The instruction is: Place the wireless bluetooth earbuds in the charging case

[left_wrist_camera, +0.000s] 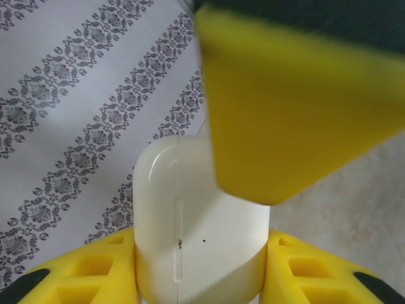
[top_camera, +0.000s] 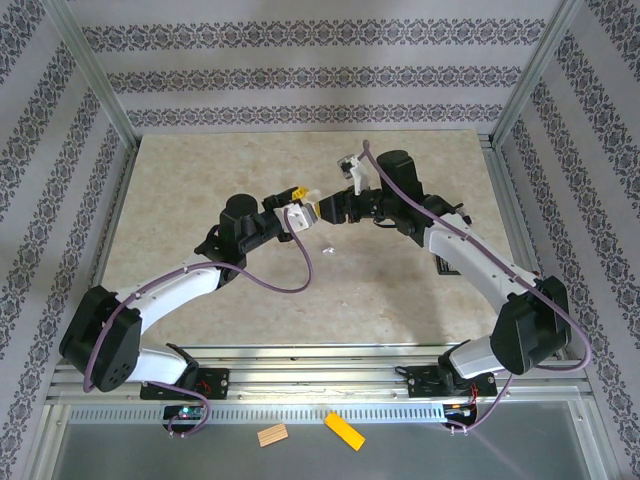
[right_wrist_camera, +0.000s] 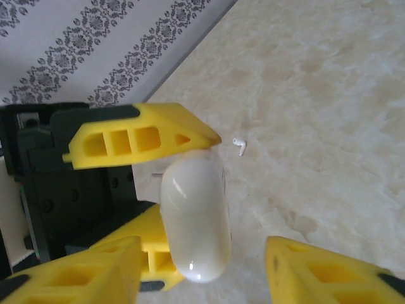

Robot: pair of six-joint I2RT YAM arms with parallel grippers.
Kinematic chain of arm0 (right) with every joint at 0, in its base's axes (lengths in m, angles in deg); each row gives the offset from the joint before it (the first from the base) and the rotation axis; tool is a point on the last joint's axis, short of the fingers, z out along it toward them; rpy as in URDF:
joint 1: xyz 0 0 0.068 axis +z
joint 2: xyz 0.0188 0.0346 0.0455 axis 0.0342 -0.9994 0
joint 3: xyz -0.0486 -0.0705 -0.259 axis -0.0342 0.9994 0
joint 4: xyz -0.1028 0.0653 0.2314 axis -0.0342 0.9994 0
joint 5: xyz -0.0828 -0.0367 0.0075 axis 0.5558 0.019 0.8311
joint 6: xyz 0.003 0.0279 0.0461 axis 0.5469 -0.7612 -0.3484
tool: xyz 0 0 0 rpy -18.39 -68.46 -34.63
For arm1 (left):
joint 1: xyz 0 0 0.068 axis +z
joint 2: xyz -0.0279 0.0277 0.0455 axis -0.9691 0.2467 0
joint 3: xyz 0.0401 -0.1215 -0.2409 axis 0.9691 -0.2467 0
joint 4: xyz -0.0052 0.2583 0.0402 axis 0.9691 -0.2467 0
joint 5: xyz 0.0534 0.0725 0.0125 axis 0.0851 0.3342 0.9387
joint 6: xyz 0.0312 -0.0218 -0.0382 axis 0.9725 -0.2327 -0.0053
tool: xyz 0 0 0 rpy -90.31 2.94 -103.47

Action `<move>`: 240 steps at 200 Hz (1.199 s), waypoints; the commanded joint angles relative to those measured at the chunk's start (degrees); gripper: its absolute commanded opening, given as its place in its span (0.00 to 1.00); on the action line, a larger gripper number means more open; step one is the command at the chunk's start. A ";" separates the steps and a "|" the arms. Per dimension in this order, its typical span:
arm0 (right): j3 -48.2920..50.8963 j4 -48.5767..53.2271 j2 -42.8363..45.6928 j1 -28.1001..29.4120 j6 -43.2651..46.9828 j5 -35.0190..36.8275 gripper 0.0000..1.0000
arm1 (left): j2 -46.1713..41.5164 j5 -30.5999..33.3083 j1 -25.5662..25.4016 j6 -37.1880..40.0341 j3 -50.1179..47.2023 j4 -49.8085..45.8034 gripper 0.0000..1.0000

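White plastic earbud (right_wrist_camera: pixel 239 145), tiny and stemmed, is lying loose on the table (right_wrist_camera: pixel 329 95), touching nothing, a little nearer the front edge than the charging case (right_wrist_camera: pixel 193 221). I am holding the case off the table between my two arms, apart from that earbud. My left tool (left_wrist_camera: pixel 199 239) is clamping it across the lower body, yellow pads pressing both sides. The lid is looking shut: the seam is running unbroken, with no gap showing. Whether anything is sitting inside, I cannot tell.

My right tool (right_wrist_camera: pixel 202 248) is standing open, jaws spread wide, with the case's rounded end sitting between them but not pinched. One of its fingers (left_wrist_camera: pixel 285 107) is crossing in front of the upper part of the case; touching or just clear, I cannot tell.

Progress, as I am judging it: early. The case is gripped and presented. The lid is not yet opened, and no earbud is in hand. What is remaining: opening the lid, picking the earbud off the table, seating it, and likely doing the same for a second.
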 commanded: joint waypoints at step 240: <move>14.99 -37.50 14.80 -2.68 -1.00 -27.68 0.16 | -5.42 -29.68 2.72 -65.03 -11.45 39.48 0.79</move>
